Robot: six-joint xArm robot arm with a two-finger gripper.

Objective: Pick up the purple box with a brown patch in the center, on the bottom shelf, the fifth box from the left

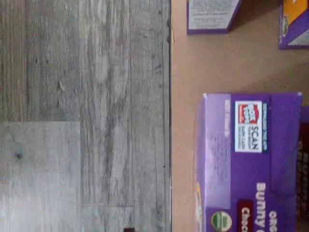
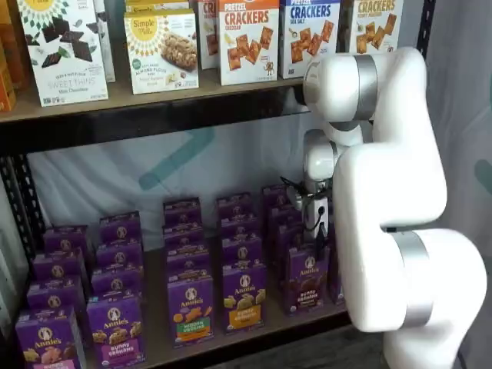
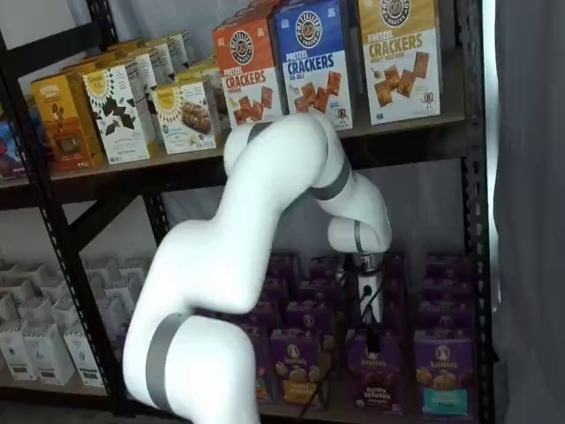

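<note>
1. The black metal rack (image 2: 154, 123) fills both shelf views. Its upper level carries tall cracker boxes (image 2: 248, 38).
2. My white arm (image 2: 384, 177) stands in front of the rack's right part and bends down toward the lower level.
3. The bottom shelf (image 2: 261, 329) is a tan board with a thin black edge. The wrist view shows that board (image 1: 193, 63) next to the grey plank floor (image 1: 82, 116).
4. Rows of small purple cartons (image 2: 115, 257) run from the near edge of the board to the far side.
5. The purple box (image 2: 307, 278) stands upright in the near row, toward the right end of the shelf, with its brown centre patch facing out. Just left of it stands a purple box with an orange band (image 2: 244, 296), and left of that one with a green band (image 2: 191, 307).
6. In the wrist view a purple carton top (image 1: 246, 159) with a white scan label lies close below the camera. I cannot tell for sure that it is the same box.
7. My gripper (image 2: 314, 217) hangs just above the purple box with a cable beside it. Its jaws are spread wide and pinch nothing.
</note>
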